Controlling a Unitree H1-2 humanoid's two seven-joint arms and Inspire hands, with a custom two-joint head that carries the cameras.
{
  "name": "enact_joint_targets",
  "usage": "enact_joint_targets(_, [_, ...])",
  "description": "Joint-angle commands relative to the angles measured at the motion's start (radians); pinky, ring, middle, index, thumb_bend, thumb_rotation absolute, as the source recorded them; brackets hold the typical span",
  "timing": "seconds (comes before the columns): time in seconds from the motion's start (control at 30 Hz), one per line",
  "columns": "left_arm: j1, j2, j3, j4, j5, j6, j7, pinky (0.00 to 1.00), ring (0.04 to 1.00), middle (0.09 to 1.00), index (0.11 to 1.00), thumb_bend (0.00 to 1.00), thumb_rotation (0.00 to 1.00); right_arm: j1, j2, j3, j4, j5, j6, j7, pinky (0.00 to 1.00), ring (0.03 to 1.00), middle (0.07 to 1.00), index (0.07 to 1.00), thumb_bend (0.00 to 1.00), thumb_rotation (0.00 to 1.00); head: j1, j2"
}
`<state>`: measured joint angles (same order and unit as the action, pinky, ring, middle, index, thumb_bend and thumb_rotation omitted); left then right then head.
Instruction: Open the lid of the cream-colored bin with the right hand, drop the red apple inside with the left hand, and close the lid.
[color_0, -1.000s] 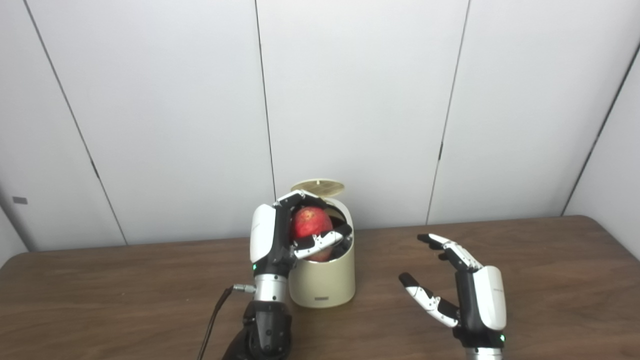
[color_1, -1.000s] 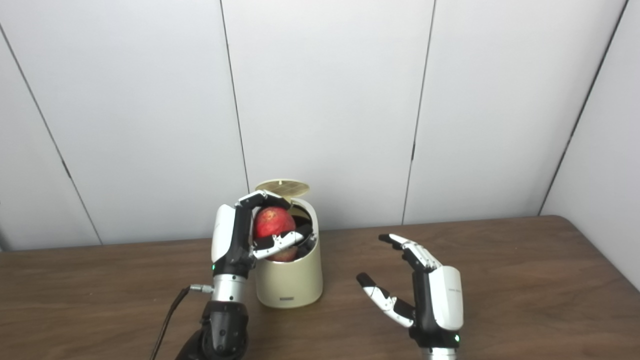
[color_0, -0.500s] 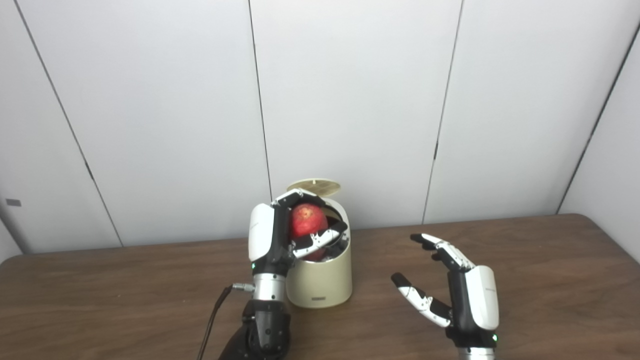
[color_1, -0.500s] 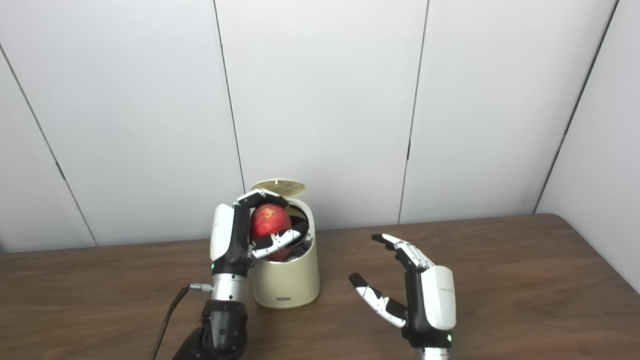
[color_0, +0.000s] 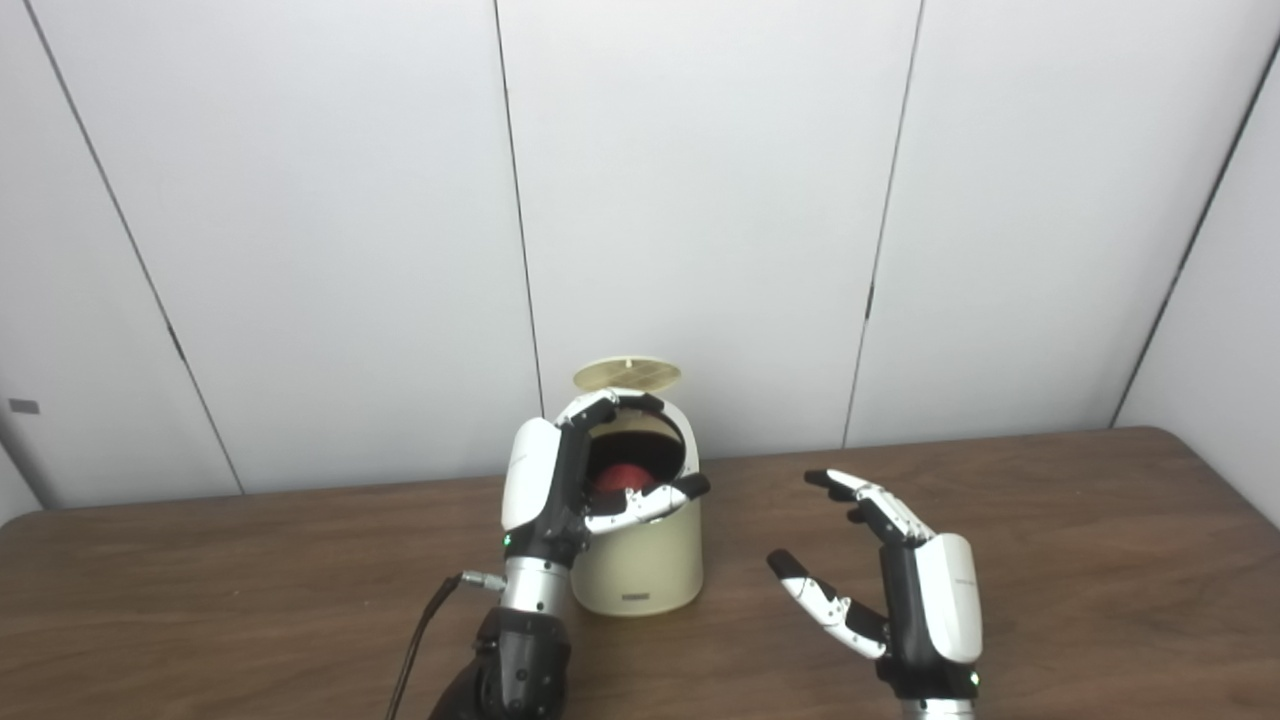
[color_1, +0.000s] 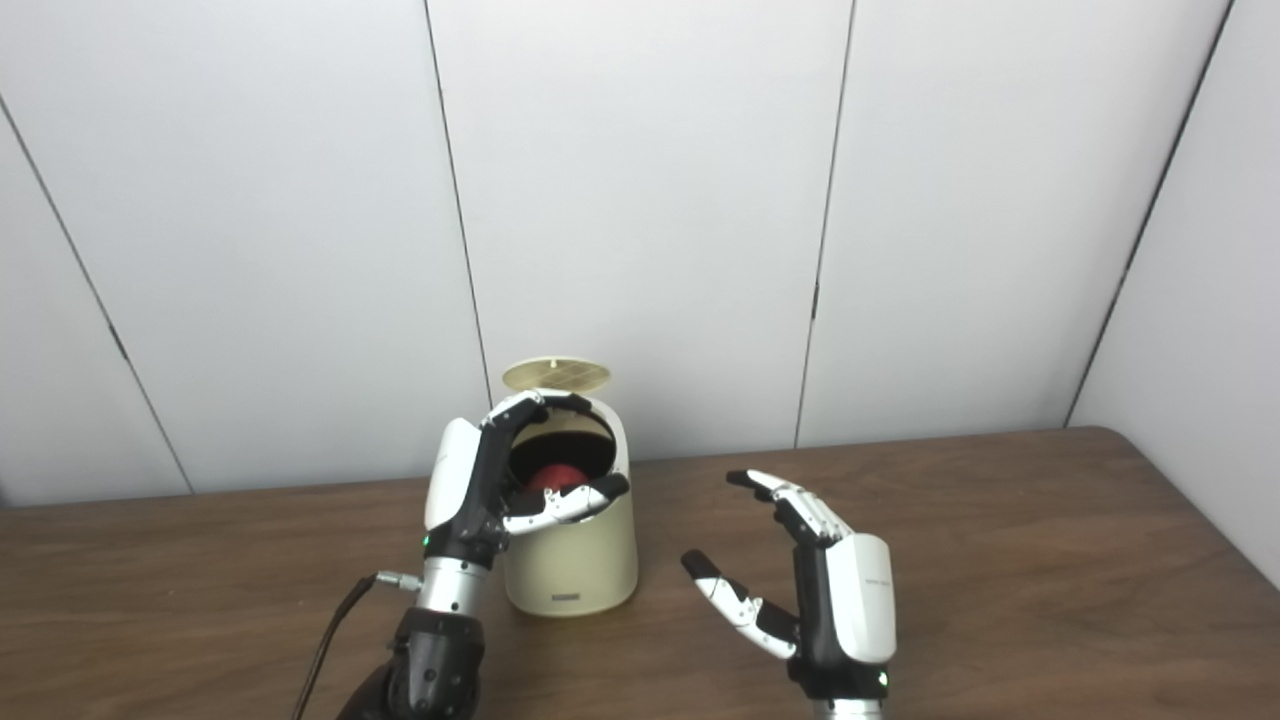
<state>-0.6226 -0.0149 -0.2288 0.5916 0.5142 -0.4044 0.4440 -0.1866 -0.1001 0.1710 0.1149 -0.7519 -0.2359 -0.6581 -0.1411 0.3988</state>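
A: 2 hands show over the desk (color_0: 1100, 560). The left hand (color_0: 560, 480) is raised at the mouth of the cream-colored bin (color_0: 640, 560), its fingers (color_0: 600, 405) arched over the top rim and its thumb (color_0: 650, 502) lying across the front of the opening, spread apart with nothing between them.

B: And the red apple (color_0: 622, 474)?

A: Inside the bin, low in the dark opening. Only its top shows, behind the thumb. The hand is not touching it as far as I can see.

B: The lid (color_0: 627, 374)?

A: Tipped back behind the opening, its round underside facing forward, clear of the fingers.

B: What about the other hand?

A: The right hand (color_0: 900, 590) stands upright to the right of the bin, well apart from it, palm toward the bin, fingers and thumb spread, holding nothing.

B: Anything blocking the view or the opening?

A: The left hand's thumb and fingers frame the opening, and its black palm covers the bin's left edge. A black cable (color_0: 420, 640) runs from the left wrist down over the desk to the bottom edge. Behind everything is a white panelled wall (color_0: 700, 200). The rest of the brown wooden desk is bare.
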Motion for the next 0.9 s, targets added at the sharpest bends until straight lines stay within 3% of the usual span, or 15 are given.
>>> enact_joint_targets(0.0, [-0.021,0.003,0.006,-0.008,-0.014,0.014,-0.028,0.84,0.831,0.753,0.663,1.00,0.51,0.073,0.088,0.040,0.051,0.012,-0.004,-0.006,0.57,0.681,0.715,0.699,0.48,0.72,-0.002,0.002])
enact_joint_targets(0.2, [-0.020,0.002,0.009,-0.007,-0.016,0.012,-0.042,0.91,0.848,0.772,0.683,1.00,0.52,0.070,0.084,0.042,0.059,0.015,-0.012,-0.012,0.56,0.676,0.709,0.694,0.48,0.69,0.002,-0.001])
enact_joint_targets(0.43, [-0.016,0.003,0.012,-0.009,-0.014,-0.003,-0.033,0.91,0.854,0.778,0.673,1.00,0.48,0.070,0.085,0.041,0.060,0.024,-0.014,-0.006,0.57,0.682,0.714,0.699,0.49,0.70,0.002,-0.003])
enact_joint_targets(0.53, [-0.016,0.000,0.014,0.001,0.014,-0.042,0.035,0.87,0.813,0.742,0.632,1.00,0.39,0.071,0.085,0.040,0.057,0.023,-0.011,-0.004,0.57,0.682,0.714,0.701,0.49,0.71,0.004,-0.004])
enact_joint_targets(0.57, [-0.017,0.002,0.002,0.000,0.021,-0.054,0.086,0.85,0.774,0.698,0.599,0.95,0.30,0.071,0.084,0.040,0.056,0.021,-0.009,-0.004,0.57,0.681,0.714,0.700,0.49,0.71,0.007,-0.004])
enact_joint_targets(0.6, [-0.018,0.008,-0.019,-0.006,0.016,-0.061,0.140,0.84,0.737,0.644,0.545,0.74,0.19,0.072,0.084,0.040,0.055,0.018,-0.007,-0.004,0.57,0.680,0.713,0.699,0.49,0.71,0.007,-0.004])
enact_joint_targets(0.67, [-0.018,0.017,-0.049,-0.030,-0.008,-0.065,0.216,0.82,0.655,0.538,0.485,0.57,0.04,0.072,0.081,0.039,0.056,0.018,-0.008,-0.003,0.57,0.679,0.713,0.700,0.48,0.71,0.010,-0.004])
enact_joint_targets(0.77, [0.002,0.014,-0.053,-0.109,-0.077,-0.065,0.228,0.81,0.633,0.534,0.460,0.52,0.00,0.071,0.077,0.037,0.062,0.023,-0.010,0.001,0.57,0.681,0.714,0.701,0.49,0.71,0.015,-0.006])
enact_joint_targets(0.87, [0.023,0.004,-0.042,-0.191,-0.160,-0.065,0.198,0.76,0.643,0.541,0.456,0.51,0.00,0.068,0.071,0.037,0.071,0.018,-0.020,-0.006,0.57,0.676,0.709,0.698,0.49,0.70,0.020,-0.008])
